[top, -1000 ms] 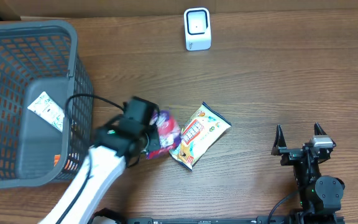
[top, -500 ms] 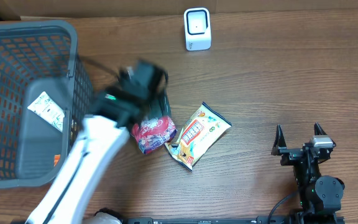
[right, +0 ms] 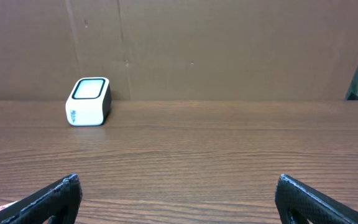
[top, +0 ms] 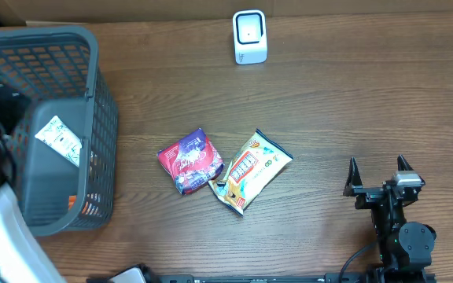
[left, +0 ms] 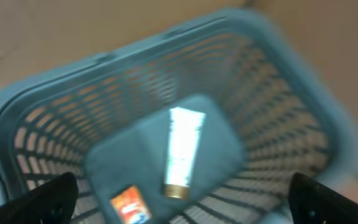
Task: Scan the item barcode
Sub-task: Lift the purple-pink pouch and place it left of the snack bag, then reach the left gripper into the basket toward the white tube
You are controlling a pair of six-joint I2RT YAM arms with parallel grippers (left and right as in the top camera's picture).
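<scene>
Our right gripper (top: 378, 169) is resting near on the right, jaws spread and empty. Our left gripper (left: 185, 202) is hovering over the grey basket (top: 104, 118) on the left, released too and holding nothing. It is facing a white sachet (left: 182, 149) lying on the basket floor beside an orange item (left: 128, 206). A purple packet (top: 189, 161) and a yellow packet (top: 252, 170) are lying touching at the table middle. We are judging that the picking step is running. Next we are needing to descend, clench on the sachet, and bring its barcode before the scanner (top: 249, 36) standing far.
</scene>
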